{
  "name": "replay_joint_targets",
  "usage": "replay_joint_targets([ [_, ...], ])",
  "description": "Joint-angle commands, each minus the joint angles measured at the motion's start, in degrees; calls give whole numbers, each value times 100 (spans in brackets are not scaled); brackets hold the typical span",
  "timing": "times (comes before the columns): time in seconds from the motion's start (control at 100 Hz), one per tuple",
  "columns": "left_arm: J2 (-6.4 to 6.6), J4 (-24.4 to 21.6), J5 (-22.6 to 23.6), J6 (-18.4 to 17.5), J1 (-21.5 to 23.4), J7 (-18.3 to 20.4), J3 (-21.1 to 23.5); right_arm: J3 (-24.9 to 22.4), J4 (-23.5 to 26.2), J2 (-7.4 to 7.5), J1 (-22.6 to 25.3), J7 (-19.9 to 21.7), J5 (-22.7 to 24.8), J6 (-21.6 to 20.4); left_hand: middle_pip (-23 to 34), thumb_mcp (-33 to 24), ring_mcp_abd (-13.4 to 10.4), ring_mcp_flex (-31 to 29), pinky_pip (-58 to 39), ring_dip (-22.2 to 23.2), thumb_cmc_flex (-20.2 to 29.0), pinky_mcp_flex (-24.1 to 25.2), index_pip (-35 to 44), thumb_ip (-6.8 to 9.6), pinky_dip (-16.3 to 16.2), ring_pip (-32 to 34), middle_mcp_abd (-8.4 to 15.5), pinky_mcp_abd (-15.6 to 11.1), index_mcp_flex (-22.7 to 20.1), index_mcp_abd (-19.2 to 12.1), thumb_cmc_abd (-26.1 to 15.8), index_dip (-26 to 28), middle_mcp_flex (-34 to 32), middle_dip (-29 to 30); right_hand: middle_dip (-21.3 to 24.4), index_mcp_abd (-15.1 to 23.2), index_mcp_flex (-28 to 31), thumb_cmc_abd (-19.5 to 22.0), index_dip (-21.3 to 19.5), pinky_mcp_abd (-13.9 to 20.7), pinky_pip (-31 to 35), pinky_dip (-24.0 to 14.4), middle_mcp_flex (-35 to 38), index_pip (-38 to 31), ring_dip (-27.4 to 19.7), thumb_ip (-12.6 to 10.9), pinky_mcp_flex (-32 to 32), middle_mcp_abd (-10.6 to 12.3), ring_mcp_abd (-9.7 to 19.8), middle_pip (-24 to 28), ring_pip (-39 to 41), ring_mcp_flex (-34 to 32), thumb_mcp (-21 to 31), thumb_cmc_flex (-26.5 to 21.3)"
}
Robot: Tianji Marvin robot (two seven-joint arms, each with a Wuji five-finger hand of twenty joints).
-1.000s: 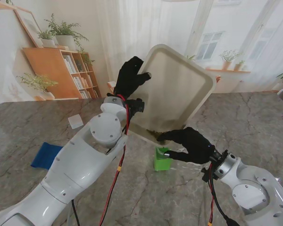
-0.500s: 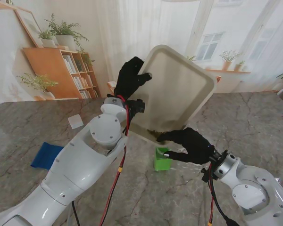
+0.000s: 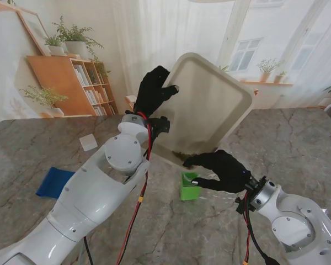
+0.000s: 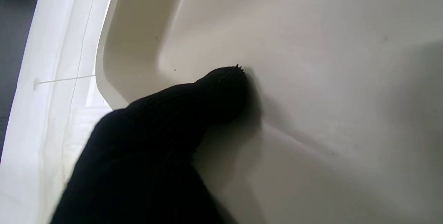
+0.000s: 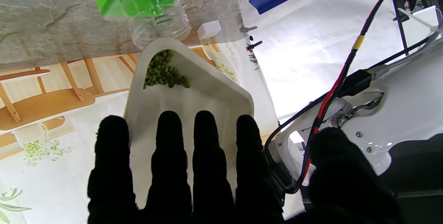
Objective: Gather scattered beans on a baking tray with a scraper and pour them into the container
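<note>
**Tray tipped over green container**

Marble table [image 3: 298, 143] w/ baking tray [image 3: 209, 105] held steeply tilted. Left hand [image 3: 153, 91] grips its upper edge; right hand [image 3: 220, 168] is held part open by the low corner, fingers [image 5: 169, 154] extended. Beans [image 5: 162, 73] piled at that corner, just over the container [image 3: 190, 186]. Blue scraper [image 3: 54, 181] lies well apart, left.

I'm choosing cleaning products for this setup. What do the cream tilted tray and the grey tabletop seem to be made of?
The cream baking tray looks like moulded plastic or enamelled metal: smooth, matte, with rounded corners and a rolled rim; which one I can't tell. The grey tabletop looks like marble or a marble-print laminate, with dark veins and a faint sheen.
</note>
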State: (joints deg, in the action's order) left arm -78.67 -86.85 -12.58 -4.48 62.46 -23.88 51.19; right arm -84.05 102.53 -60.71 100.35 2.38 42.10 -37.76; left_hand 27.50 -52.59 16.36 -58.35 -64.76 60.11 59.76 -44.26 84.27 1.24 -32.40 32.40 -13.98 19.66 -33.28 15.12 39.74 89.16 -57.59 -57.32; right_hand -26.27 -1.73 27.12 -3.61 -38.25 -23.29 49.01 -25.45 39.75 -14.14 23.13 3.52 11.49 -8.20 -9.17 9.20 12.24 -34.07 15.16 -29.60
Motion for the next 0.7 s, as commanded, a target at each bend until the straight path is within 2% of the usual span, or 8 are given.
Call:
replay_joint_targets([
  [0.0,-46,-72,-6,-20,12,40,-41,16,16,-12,-5,64,3,-31,544,-802,-479,-425,-1095,44,529,-656,206,414,-572,416,966,-1078,-97,-136,-391,79,-393,-215,37,44,-43,130,114,497,-337,7,-76,36,63,-160,-150,98,54,-25,6,3,5,-39],
  [0.69,-7,-138,25,-55,49,104,-19,41,31,-8,-20,71,22,-46,540,-823,-474,-436,-1131,44,513,-643,212,409,-579,431,987,-1079,-110,-140,-392,79,-410,-223,36,47,-49,131,113,492,-337,4,-77,38,62,-161,-149,107,47,-25,4,9,7,-43],
])
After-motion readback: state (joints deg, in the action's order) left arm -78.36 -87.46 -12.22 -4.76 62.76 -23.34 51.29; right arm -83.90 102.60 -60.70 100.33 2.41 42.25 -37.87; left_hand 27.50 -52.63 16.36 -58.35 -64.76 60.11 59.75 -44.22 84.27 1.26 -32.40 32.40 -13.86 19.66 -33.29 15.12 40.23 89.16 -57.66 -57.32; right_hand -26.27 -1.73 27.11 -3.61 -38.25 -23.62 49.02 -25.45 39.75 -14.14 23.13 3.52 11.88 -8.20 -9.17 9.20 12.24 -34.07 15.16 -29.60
